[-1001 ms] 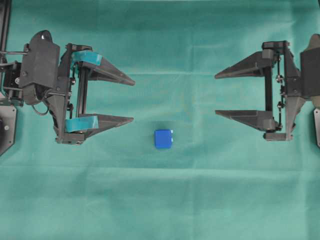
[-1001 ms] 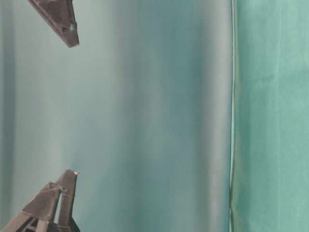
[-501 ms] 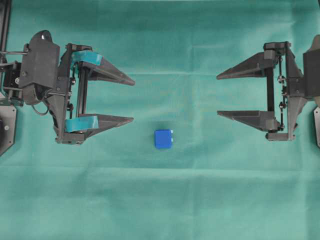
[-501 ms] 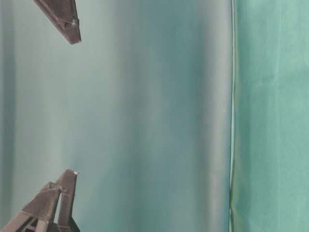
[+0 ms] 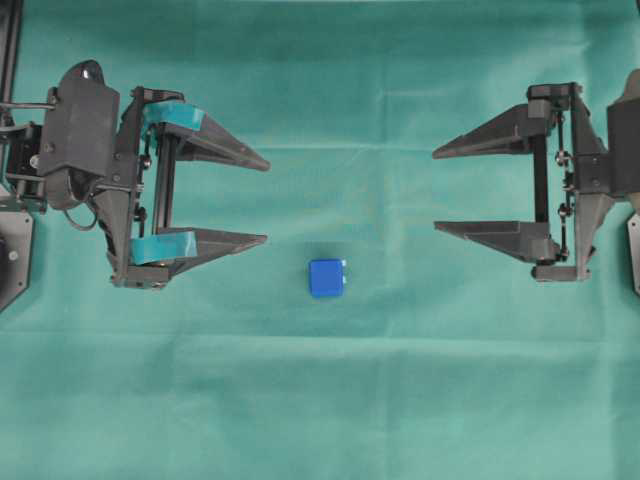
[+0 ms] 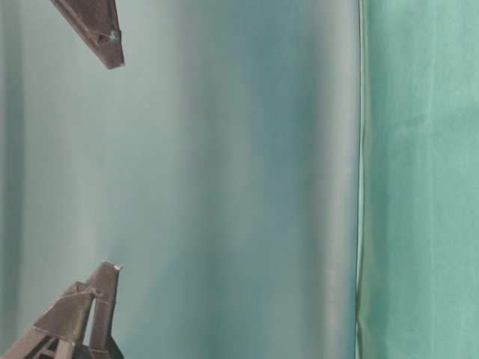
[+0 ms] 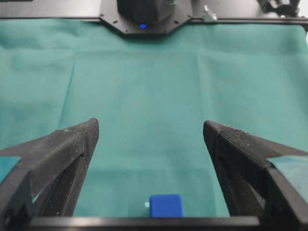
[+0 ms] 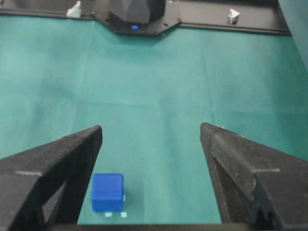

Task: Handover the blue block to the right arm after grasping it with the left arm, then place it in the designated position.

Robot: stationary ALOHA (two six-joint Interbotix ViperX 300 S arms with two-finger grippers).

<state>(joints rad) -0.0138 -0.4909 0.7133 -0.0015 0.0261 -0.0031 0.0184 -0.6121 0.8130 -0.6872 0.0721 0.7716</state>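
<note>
My left gripper (image 5: 268, 200), the one with teal bands, hangs with its fingers (image 5: 215, 146) spread wide and nothing between them, and my all-black right gripper (image 5: 433, 190) faces it from the far side, likewise released and bare. The blue block (image 5: 327, 277) sits on the green cloth (image 5: 320, 400) that covers the surface, roughly midway between the two grippers, nearer the left one's lower finger and touching neither. From my right wrist I see the block (image 8: 107, 192) beside my left-hand finger, with small white marks (image 8: 116, 214) on the cloth right at its near edge.
</note>
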